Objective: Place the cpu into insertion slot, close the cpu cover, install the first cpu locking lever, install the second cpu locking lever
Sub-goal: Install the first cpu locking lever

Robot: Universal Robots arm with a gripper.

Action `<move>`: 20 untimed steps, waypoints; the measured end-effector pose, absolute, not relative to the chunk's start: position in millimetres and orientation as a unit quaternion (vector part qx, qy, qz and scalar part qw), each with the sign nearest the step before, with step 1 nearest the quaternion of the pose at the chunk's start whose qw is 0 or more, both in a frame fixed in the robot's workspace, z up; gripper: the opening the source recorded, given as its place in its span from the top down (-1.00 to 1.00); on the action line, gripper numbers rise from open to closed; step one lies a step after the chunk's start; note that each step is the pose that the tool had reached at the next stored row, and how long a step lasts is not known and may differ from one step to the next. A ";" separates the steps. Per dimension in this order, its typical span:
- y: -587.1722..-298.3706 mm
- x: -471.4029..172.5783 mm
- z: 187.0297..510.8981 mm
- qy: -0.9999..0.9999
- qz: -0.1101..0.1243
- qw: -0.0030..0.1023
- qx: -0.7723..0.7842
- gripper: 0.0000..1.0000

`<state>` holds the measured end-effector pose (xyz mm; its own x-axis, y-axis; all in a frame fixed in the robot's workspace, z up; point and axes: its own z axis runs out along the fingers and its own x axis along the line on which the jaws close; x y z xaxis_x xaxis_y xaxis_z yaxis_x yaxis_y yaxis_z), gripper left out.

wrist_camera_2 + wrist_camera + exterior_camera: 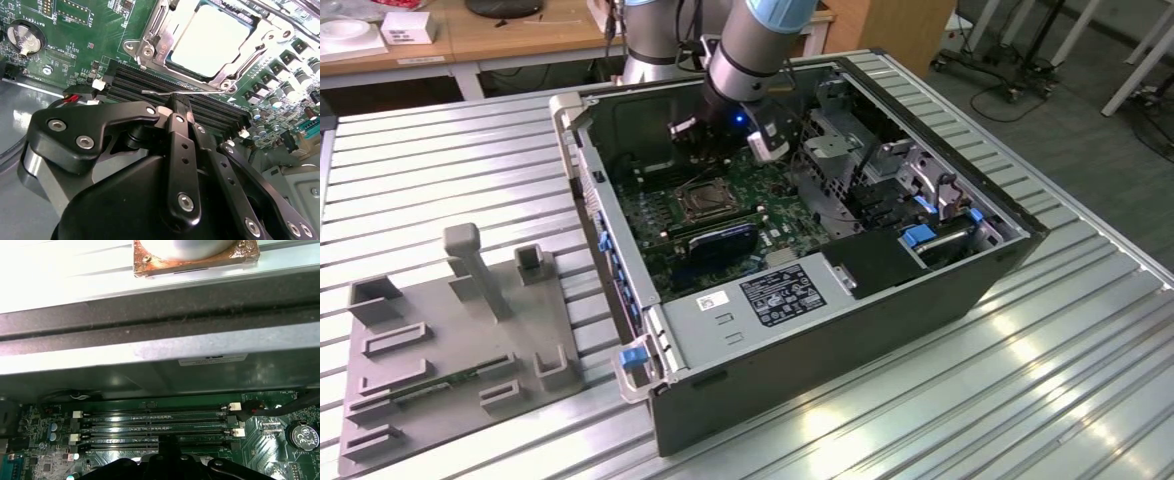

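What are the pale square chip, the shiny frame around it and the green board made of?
The cpu top looks like dull pale metal: flat, with a soft matte sheen. The cpu cover seems to be thin bright steel or similar, given its shiny edges and bent tabs. The circuit board is probably lacquered laminate, glossy green with printed marks.
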<state>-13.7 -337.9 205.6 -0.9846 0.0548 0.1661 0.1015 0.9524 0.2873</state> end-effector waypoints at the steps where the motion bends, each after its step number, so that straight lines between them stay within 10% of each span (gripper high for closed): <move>1: -337.9 -13.5 205.2 -0.985 -0.149 0.078 -0.040 0.79; 20: -338.4 -11.7 199.6 -0.985 -0.148 0.085 -0.042 0.79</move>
